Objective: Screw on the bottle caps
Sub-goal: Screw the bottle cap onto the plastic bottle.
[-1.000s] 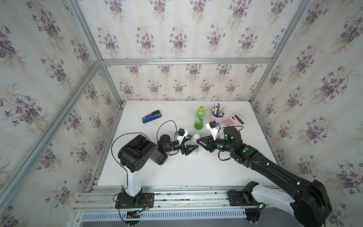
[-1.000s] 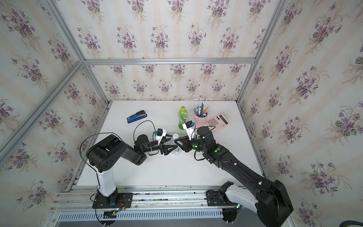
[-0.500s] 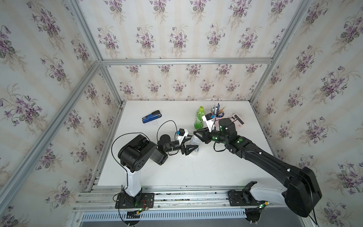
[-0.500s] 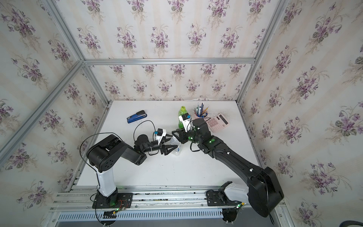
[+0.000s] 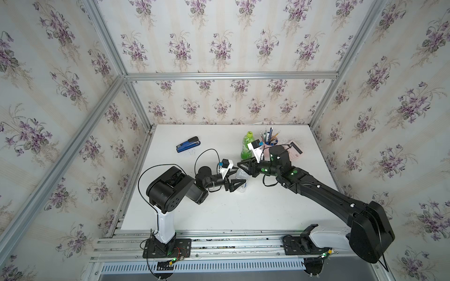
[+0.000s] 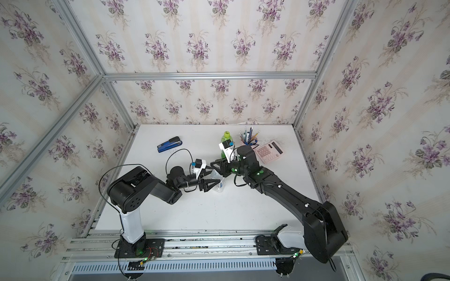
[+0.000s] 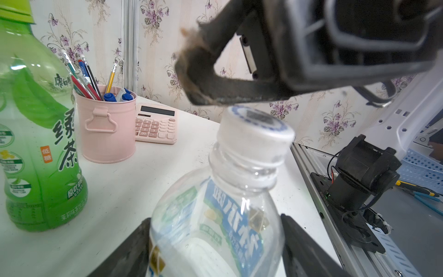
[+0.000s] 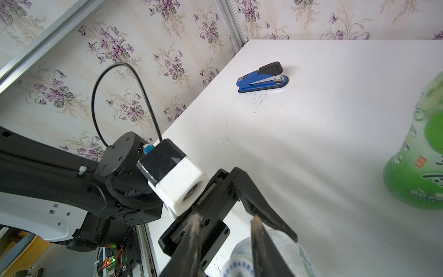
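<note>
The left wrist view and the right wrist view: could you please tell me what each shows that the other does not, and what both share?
Only the left wrist view shows the pink pen cup, the calculator and the yellow-green cap. Only the right wrist view shows the blue stapler. Both show the green bottle, the clear bottle and the white cap on its neck.

The left arm (image 5: 168, 187) and right arm (image 5: 328, 194) are matte black, each with a white lower link (image 5: 164, 223) on a screwed black base plate (image 5: 166, 248), at seven and five o'clock of the table (image 5: 219, 214). White camera blocks (image 5: 226, 165) sit on the wrists, a thin black cable (image 5: 204, 152) loops off the left, and the right gripper (image 8: 225, 239) has frayed brown pads (image 8: 195, 224)
</note>
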Available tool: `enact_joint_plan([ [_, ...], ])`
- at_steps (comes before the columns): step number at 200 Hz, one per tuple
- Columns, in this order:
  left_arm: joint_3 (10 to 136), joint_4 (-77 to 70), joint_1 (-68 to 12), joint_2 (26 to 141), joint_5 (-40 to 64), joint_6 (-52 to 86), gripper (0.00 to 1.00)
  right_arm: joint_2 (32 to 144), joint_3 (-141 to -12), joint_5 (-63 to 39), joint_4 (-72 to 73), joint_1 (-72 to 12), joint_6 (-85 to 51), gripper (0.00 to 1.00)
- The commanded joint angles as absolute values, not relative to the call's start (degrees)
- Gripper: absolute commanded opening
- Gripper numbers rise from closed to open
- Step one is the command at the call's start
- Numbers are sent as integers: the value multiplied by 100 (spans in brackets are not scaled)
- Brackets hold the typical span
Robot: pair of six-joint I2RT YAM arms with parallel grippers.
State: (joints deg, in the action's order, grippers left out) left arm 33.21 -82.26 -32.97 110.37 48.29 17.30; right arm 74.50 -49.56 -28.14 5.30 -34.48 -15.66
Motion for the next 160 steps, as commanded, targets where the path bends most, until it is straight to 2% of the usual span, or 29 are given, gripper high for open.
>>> enact_joint_plan([
  [1, 3285, -7005, -3296, 11102, 4806, 1659, 81, 7379, -4923, -2892, 527, -3453, -1520, 35],
  [160, 3296, -6979, -3296, 11118, 4822, 1650, 81, 7416, -5027, -2582, 589, -3453, -1369, 36],
])
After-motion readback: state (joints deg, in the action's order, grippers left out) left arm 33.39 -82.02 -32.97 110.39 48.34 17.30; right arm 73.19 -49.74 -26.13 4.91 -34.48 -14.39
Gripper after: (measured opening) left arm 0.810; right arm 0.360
